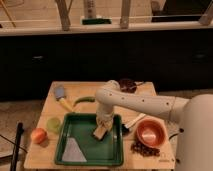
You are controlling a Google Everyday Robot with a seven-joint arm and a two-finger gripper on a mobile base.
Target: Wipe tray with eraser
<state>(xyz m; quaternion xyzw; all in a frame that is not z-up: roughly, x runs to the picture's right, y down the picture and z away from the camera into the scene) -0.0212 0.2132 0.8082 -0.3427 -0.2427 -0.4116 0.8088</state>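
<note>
Gripper (102,126) pointed straight down into the large shallow green rectangular tray (82,127), pinching the small tan-yellow rectangular eraser (99,133), which sat tilted at the tray floor, right of centre, near the far rim. Left to right on the light wooden table (100,89):
- round orange fruit (38,135)
- pale green round cup (53,123)
- blue-headed yellow-handled brush (62,97)
- curved green vegetable (84,100)
- tray, with a pale triangular sheet (74,150) in its near-left part
- round orange bowl (150,132)

White arm (145,102) reached in level from the right, elbow bent above the tray's far edge, forearm vertical.
</note>
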